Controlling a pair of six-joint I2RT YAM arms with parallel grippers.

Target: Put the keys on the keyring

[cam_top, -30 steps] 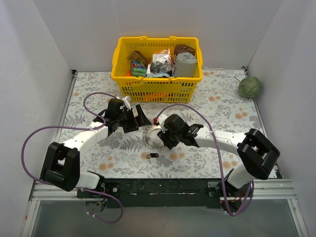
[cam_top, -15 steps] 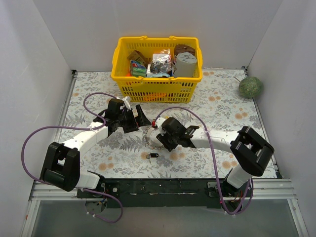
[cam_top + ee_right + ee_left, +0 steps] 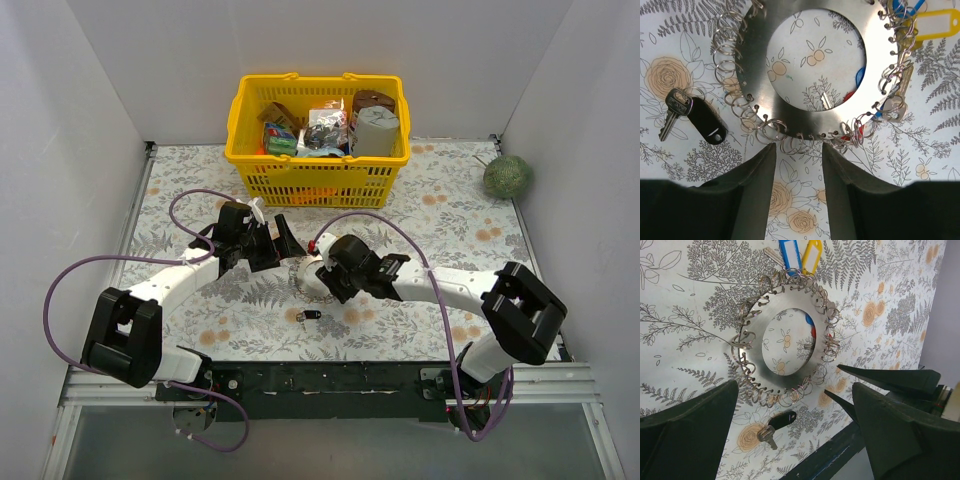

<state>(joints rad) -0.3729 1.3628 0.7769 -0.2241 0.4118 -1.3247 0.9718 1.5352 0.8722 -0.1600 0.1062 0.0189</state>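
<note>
my L gripper [image 3: 785, 382] wide open, R gripper [image 3: 798, 146] half open at keyring [image 3: 750, 70] rim, both empty, black key [image 3: 695, 117] blade pointing away

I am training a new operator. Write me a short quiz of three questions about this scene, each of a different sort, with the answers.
1. True or false: the black key already hangs on the keyring.
2. Which tags lie at the keyring's rim? A) a red and a green one B) a blue tag and a yellow tag C) a white and an orange one
3. Short answer: whose jaws stand wider apart, the left gripper or the right gripper?

Key: 1 false, it lies apart beside the ring; 2 B; 3 the left.
</note>
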